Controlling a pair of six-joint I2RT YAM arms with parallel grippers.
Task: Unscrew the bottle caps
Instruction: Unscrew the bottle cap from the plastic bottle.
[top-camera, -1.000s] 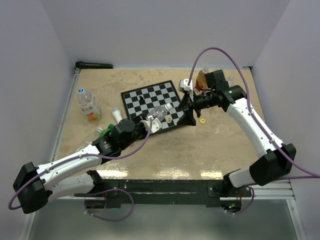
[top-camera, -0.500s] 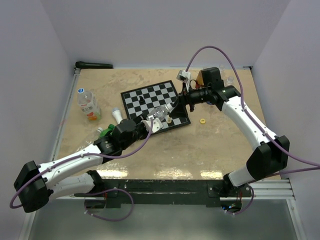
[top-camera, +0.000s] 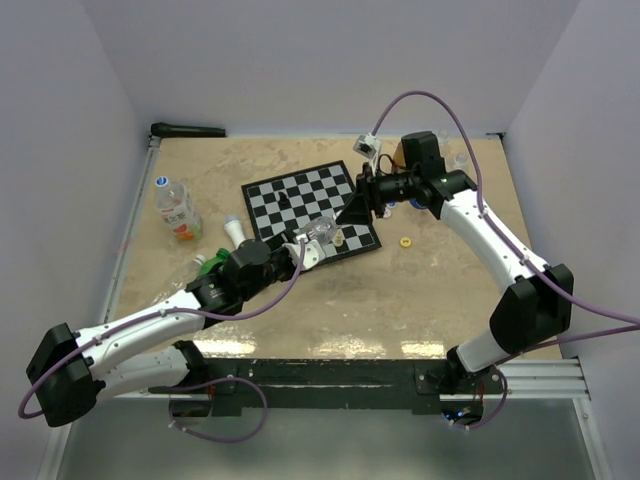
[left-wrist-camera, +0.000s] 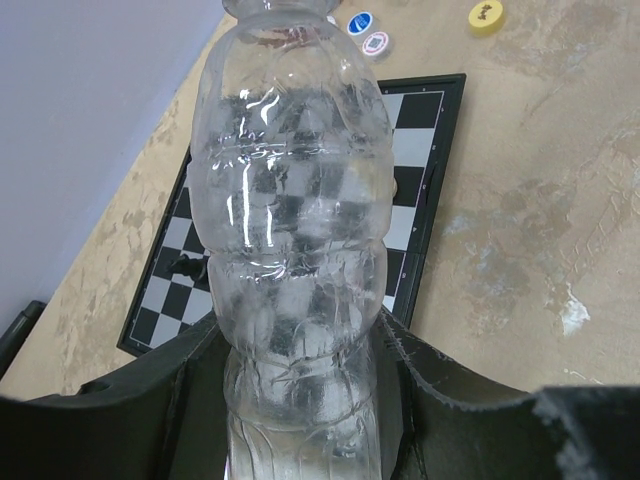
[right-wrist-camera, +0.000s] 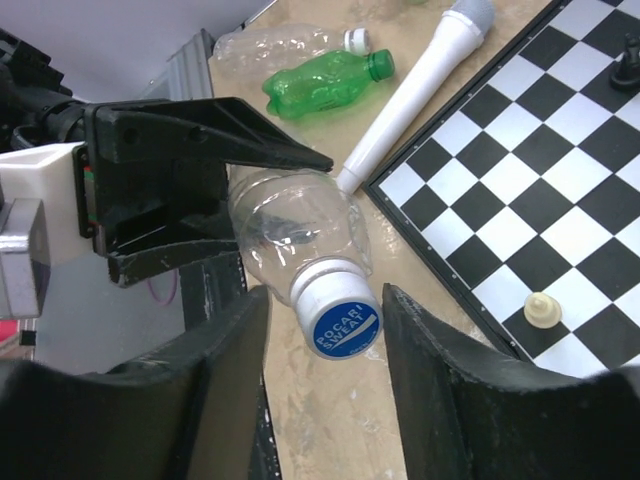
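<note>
— What's the cap (right-wrist-camera: 345, 328) saying?
— "POCARI SWEAT", white on blue. The left hand (left-wrist-camera: 300, 350) is clenching the clear bottle (left-wrist-camera: 290, 230) above the board's (top-camera: 300, 195) edge; the right hand (right-wrist-camera: 325, 300) is hanging released, fingers (right-wrist-camera: 440, 380) either side of the cap, not gripping.

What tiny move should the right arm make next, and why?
Probably close the right tool onto the blue cap, then twist. The cap sits inside its open jaws with gaps on both sides, not gripped yet, while the left tool clamps the clear bottle.
</note>
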